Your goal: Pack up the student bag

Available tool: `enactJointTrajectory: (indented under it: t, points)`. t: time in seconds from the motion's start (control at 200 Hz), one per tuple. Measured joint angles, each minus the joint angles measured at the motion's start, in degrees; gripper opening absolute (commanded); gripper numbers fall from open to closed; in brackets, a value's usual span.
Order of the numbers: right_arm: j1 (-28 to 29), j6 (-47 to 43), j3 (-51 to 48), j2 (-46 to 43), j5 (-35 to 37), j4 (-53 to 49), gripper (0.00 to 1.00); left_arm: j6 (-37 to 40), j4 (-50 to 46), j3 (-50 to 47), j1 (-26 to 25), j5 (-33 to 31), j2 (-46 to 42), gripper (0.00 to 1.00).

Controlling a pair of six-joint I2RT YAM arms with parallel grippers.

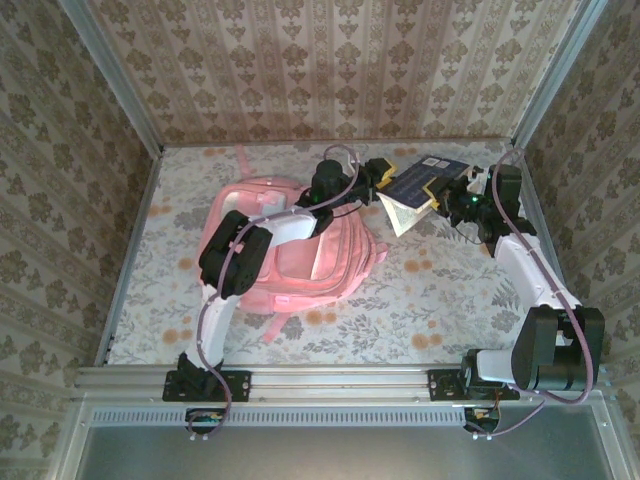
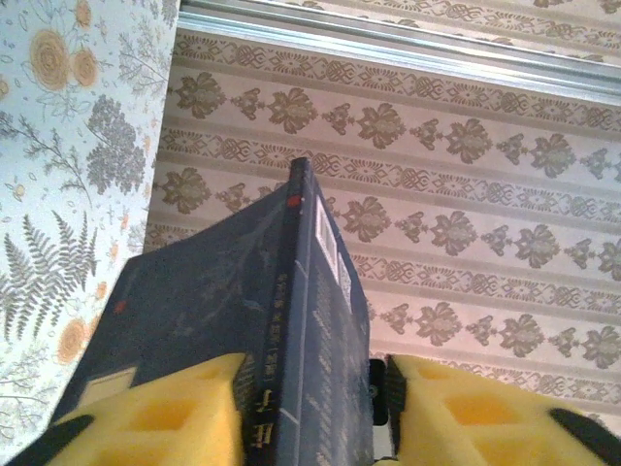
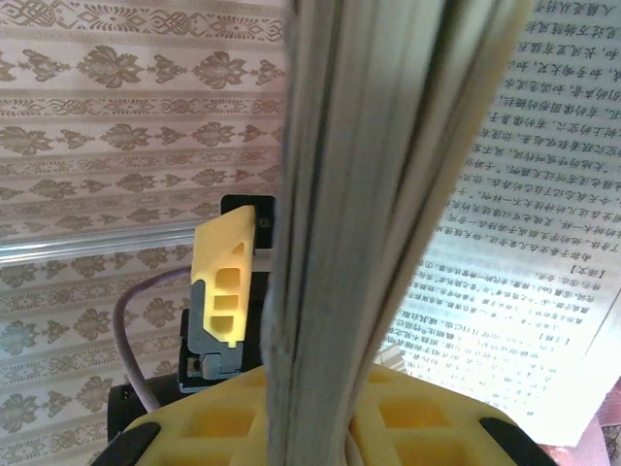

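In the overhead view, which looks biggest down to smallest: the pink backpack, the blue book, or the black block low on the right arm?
1. pink backpack, clearly largest.
2-3. blue book and black block look about alike; unranked.

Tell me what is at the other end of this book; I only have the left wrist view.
Observer: The right hand grips the book by its page block, opposite the left hand.
Operator: Report the pages.
Observer: A printed page hangs loose beside the clamped block.
Operator: Locate the student bag.
Observer: The student bag lies flat on the table, left of the book in the top view, with the left arm stretched over it. That view does not show whether the bag is unzipped.
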Motion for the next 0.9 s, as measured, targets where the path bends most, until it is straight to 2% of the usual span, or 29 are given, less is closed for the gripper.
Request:
enactJointTrajectory:
  t: [0.085,0.195,0.275,0.47,0.585,0.79,0.9]
  points:
    - [0.35,-0.07,0.0,0.02,0.17,-0.28,0.29,-0.63,0.85,-0.28,-0.26,0.66,0.0,0.24]
    - [0.63,-0.83,0.02,0.0,0.17,-0.94,0.53,-0.87,2.16,-0.48,-0.61,0.87,0.0,0.14]
    - [1.05,-1.27,0.15,0.0,0.22,-2.01,0.66,-0.9,3.19,-0.83,-0.72,1.09,0.0,0.08]
    - [1.49,-3.8,2.05,-0.94,1.18,-7.37,0.83,-0.9,3.67,-1.81,-0.72,1.55,0.0,0.0]
    - [1.51,-7.15,4.13,-4.13,4.94,-13.38,0.87,-0.87,3.72,-2.16,-0.26,1.99,-0.07,0.0]
    - [1.44,-14.84,7.52,-10.16,16.55,-24.81,0.87,1.77,2.34,-4.02,2.51,3.72,-2.21,0.0]
    - [1.44,-16.81,7.43,-10.84,18.51,-26.93,0.89,4.33,0.17,-4.22,4.2,4.35,-4.55,0.0]
